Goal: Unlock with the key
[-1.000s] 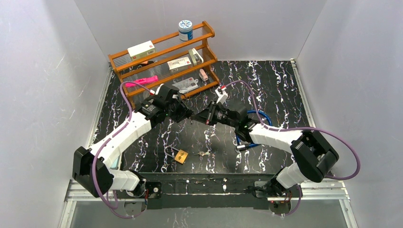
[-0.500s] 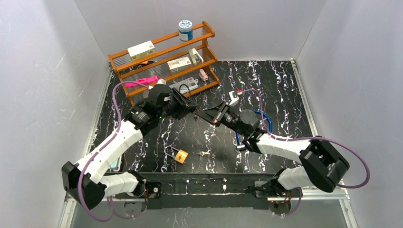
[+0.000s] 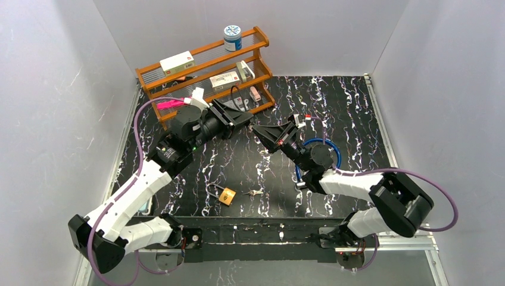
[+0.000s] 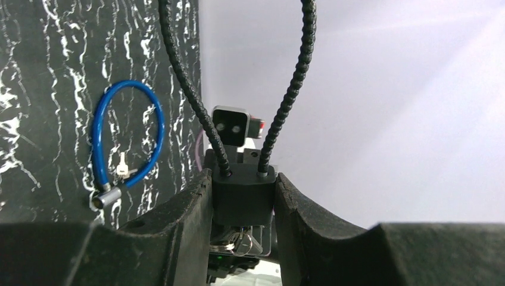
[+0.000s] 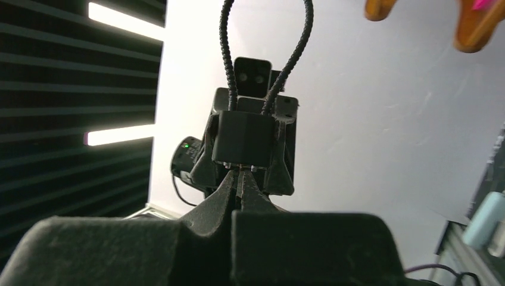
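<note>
Your left claw [image 4: 243,182] is clamped on the black cable lock [image 4: 244,196] and holds it in the air above the table [image 3: 357,107], between the two arms. Your right claw [image 5: 241,177] is pinched narrow on the key [image 4: 239,241], which sits at the lock's underside.

You're in a lab test cell: plain white walls [image 3: 53,89] box in a marbled tabletop [image 3: 351,101] (wooden rack [image 3: 209,58] at the back).
</note>
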Robot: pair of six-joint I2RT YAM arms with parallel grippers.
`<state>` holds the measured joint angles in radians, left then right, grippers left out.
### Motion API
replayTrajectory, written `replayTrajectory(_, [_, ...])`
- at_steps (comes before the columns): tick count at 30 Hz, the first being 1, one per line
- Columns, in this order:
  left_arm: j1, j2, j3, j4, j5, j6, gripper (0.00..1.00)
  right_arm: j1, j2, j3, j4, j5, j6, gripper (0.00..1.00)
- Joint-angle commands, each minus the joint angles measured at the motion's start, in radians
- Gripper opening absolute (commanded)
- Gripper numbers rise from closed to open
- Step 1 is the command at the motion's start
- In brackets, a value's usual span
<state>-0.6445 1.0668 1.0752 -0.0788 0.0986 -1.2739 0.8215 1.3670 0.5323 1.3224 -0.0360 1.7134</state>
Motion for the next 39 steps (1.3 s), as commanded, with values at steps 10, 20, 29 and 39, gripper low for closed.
replayTrajectory(10, [-0.007,-0.024,0.023,0.139,0.018,-0.012,0.00,-0.019,0.058,0.010,0.164,-0.027,0.089,0.34])
replayTrajectory(20, [-0.007,-0.047,0.034,0.085,-0.152,0.412,0.00,-0.122,-0.419,-0.075,-0.617,-0.107,-0.478,0.75])
replayTrajectory(29, [-0.007,-0.084,-0.162,0.505,0.187,0.932,0.00,-0.124,-0.542,0.296,-1.284,0.068,-1.042,0.75])
replayTrajectory(39, [-0.006,-0.029,-0.134,0.579,0.511,1.321,0.00,-0.124,-0.421,0.599,-1.383,-0.155,-1.422,0.74])
